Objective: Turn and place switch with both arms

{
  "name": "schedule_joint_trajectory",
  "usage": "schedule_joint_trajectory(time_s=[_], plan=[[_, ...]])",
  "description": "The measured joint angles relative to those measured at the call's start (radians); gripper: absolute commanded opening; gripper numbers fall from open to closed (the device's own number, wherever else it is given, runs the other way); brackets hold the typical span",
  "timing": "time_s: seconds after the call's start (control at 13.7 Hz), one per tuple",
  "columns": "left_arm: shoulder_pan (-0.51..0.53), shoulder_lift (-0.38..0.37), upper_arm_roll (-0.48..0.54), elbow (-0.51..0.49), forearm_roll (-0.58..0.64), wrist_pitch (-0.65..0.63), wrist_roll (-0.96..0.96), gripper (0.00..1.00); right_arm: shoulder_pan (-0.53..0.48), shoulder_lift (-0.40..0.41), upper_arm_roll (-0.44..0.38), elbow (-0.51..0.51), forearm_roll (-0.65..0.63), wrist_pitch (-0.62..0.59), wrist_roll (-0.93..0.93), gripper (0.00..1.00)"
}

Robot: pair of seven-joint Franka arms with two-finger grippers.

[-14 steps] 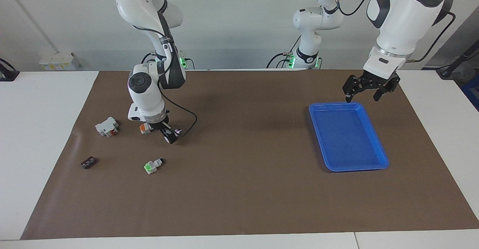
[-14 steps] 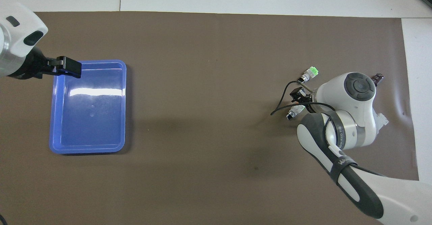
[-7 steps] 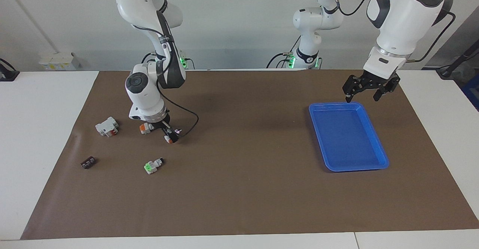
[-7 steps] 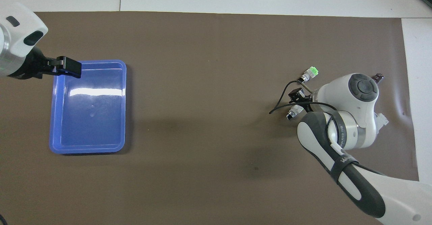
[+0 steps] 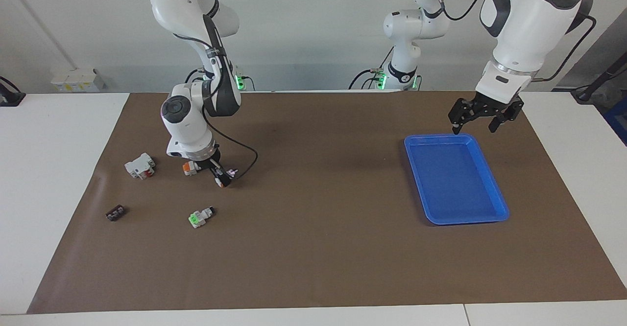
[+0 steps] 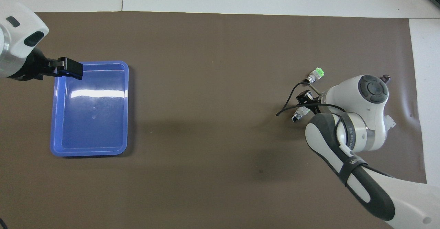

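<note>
The switch (image 5: 188, 168) is a tiny white piece with an orange face, lying on the brown mat toward the right arm's end of the table. In the overhead view its white body (image 6: 301, 112) and dark knob tip stick out from under the right wrist. My right gripper (image 5: 209, 171) is down at the mat with its fingers apart on either side of the switch. One black finger (image 6: 304, 96) shows in the overhead view and the other is hidden. Whether they touch it I cannot tell. My left gripper (image 5: 481, 122) hangs open over the blue tray's rim (image 5: 439, 138).
A second small switch with a green end (image 5: 198, 217) lies farther from the robots. A larger white block with red marks (image 5: 140, 165) and a small flat black piece (image 5: 116, 212) lie toward the right arm's end. A black cable (image 5: 247, 162) loops beside the right gripper.
The right arm's wrist has shifted a little toward its own end of the table, while its gripper stays down at the switch. The left arm has not moved.
</note>
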Motion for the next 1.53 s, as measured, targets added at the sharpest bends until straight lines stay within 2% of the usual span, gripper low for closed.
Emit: schedule_joint_trajectory(time_s=[0.15,0.22,0.29,0.36,0.51,0.58,0.95,1.02,1.24,1.38,1.53], plan=[[0.000,0.000,0.000,0.000,0.000,0.000,0.000,1.00,0.002,0.000,0.004,-0.009,0.000,0.007,0.000,0.90],[0.000,0.000,0.000,0.000,0.000,0.000,0.000,1.00,0.003,0.000,0.005,-0.020,0.000,0.030,0.000,0.87],[0.000,0.000,0.000,0.000,0.000,0.000,0.000,1.00,0.003,0.000,0.005,-0.031,0.000,0.050,0.000,0.80],[0.000,0.000,0.000,0.000,0.000,0.000,0.000,1.00,0.003,0.000,0.005,-0.041,0.000,0.064,0.000,0.65],[0.000,0.000,0.000,0.000,0.000,0.000,0.000,1.00,0.003,0.000,0.005,-0.048,0.000,0.073,-0.003,0.15],[0.000,0.000,0.000,0.000,0.000,0.000,0.000,1.00,0.003,0.000,0.005,-0.048,0.000,0.074,-0.005,0.00],[0.000,0.000,0.000,0.000,0.000,0.000,0.000,1.00,0.004,-0.011,0.007,-0.049,0.007,0.071,-0.015,0.00],[0.000,0.000,0.000,0.000,0.000,0.000,0.000,1.00,0.004,-0.011,0.009,-0.042,0.044,0.072,-0.017,0.00],[0.000,0.000,0.000,0.000,0.000,0.000,0.000,1.00,0.006,-0.015,0.021,0.048,0.319,0.003,-0.033,0.00],[0.000,0.000,0.000,0.000,0.000,0.000,0.000,1.00,0.007,-0.023,0.023,0.138,0.409,-0.098,-0.013,0.00],[0.000,0.000,0.000,0.000,0.000,0.000,0.000,1.00,0.019,-0.029,0.031,0.219,0.459,-0.171,0.098,0.00]])
